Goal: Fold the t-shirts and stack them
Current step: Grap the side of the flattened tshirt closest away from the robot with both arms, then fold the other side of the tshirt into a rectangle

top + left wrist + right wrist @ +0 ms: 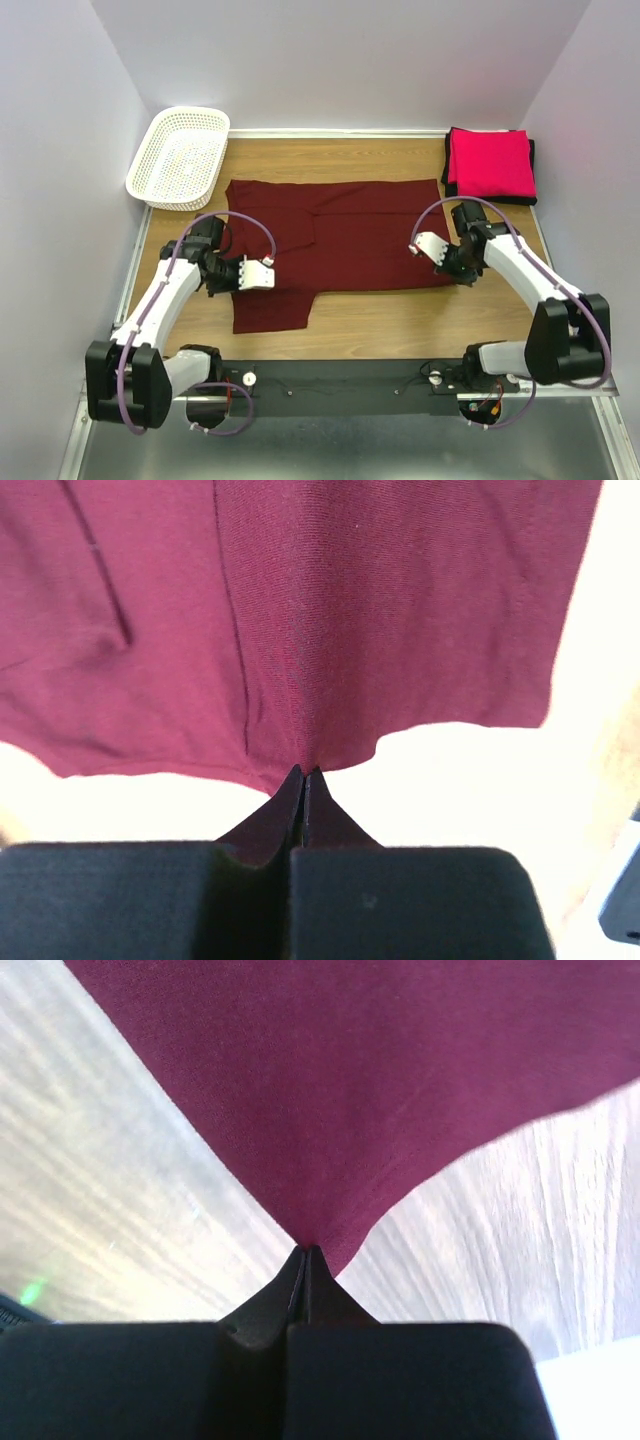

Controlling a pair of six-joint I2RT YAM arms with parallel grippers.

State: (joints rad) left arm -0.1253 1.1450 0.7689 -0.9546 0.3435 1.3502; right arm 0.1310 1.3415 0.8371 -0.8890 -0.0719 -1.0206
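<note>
The left gripper (303, 780) is closed tight on the edge of the dark maroon t-shirt (340, 235), a small fold of cloth being pinched between its tips. The right gripper (307, 1258) is likewise clamped shut on a corner of the same shirt, which is seen fanning out ahead of its tips. The shirt is spread flat on the table (380, 320) between the two grippers. Beyond the right gripper and well apart from it, a folded pink-red t-shirt (490, 163) is laid on a black t-shirt (449, 165). Beyond the left gripper, a white mesh basket (215, 112) is set at the table's far corner.
</note>
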